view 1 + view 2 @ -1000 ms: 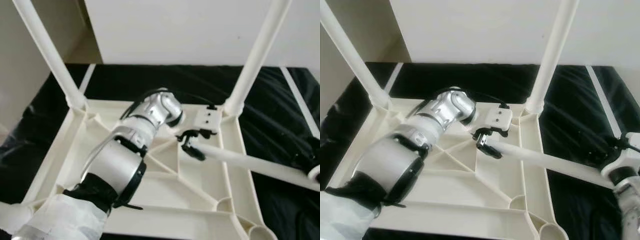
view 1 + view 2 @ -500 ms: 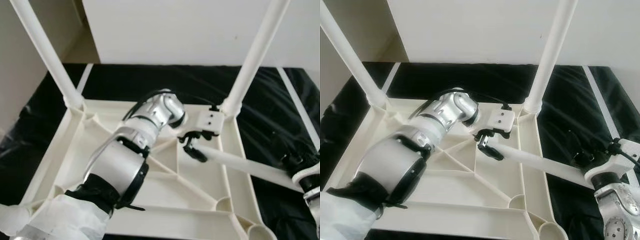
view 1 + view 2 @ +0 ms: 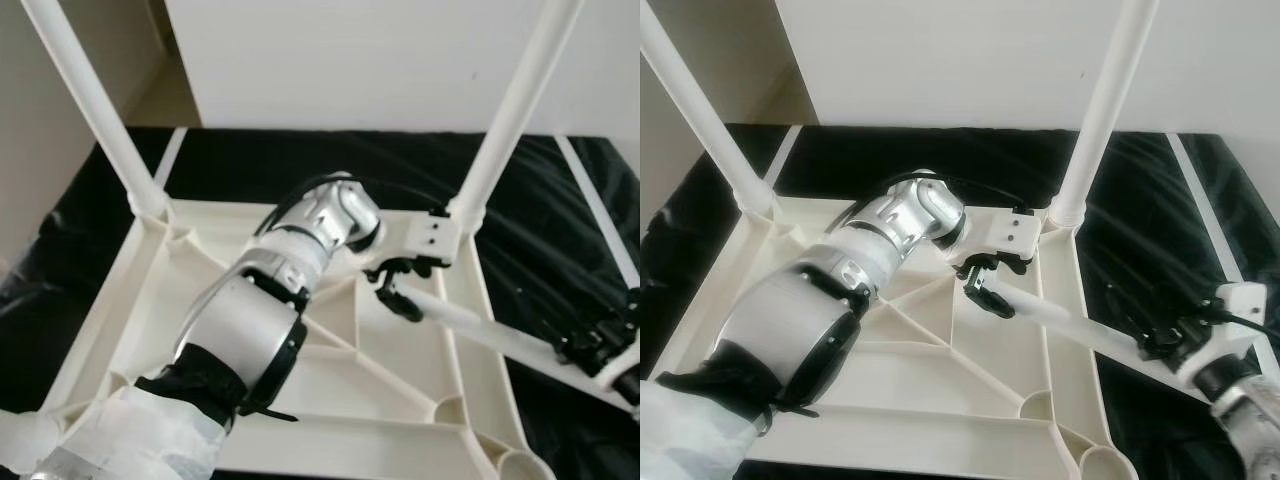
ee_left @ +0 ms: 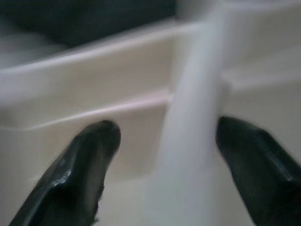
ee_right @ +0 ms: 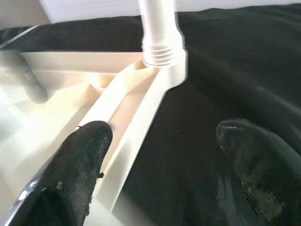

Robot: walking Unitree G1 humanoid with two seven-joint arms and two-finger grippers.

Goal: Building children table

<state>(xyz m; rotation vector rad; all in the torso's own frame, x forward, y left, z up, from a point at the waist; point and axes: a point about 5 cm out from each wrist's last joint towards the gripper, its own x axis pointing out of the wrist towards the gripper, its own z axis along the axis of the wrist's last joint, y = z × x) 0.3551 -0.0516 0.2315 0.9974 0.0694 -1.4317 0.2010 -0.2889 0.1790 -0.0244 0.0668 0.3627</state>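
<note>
Table [image 3: 330, 400] lies inverted on black cloth [image 3: 300, 160], three legs [image 3: 510, 110] fitted. Left gripper [image 3: 400, 290] straddles loose leg [image 3: 1060, 318], fingers wide, not clamped; right gripper [image 3: 1170, 345] open beside its other end. Next: seat leg in near-right socket [image 3: 1102, 462].

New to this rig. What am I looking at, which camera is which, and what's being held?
A humanoid robot with two silver arms, each ending in two black fingers. The two wide pictures come from its head camera, looking down. The two close-ups come from cameras on its wrists, looking along the fingers.

On the black cloth lies a white plastic children's table, upside down. Three legs stand in its corners. A fourth, loose leg lies slanted across the underside.

The left gripper straddles one end of the loose leg; its fingers are apart, with a gap on one side. The right gripper is at the leg's other end, fingers wide open over the cloth.
</note>
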